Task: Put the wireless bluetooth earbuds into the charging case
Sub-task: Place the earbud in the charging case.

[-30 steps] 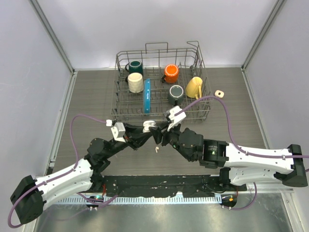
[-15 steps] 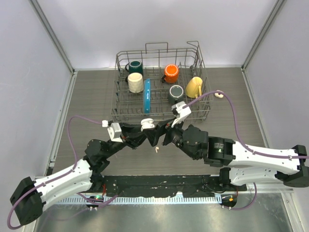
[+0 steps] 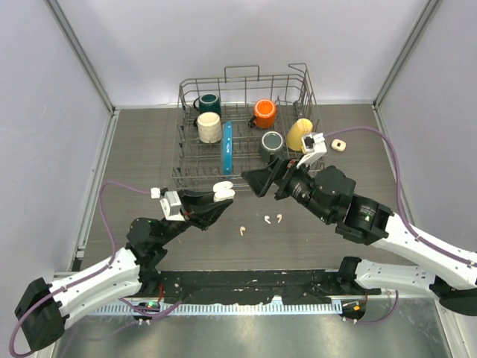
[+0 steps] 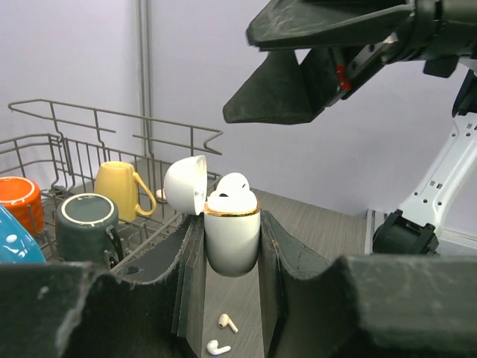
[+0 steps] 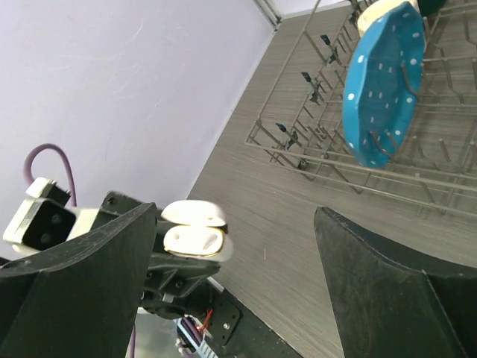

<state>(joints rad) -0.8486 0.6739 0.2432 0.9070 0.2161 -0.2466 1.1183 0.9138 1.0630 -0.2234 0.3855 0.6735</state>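
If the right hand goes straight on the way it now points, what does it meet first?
Most likely the white open-lidded charging case held in the left hand, which shows straight ahead of the open right hand; depth is unclear.

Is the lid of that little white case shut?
No, the lid stands flipped back from the case, and an earbud pokes out of the open top.

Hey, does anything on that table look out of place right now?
Three tiny white plastic earbuds lie scattered on the grey wooden table near the wire dish rack, outside the open white charging case, where one shows.
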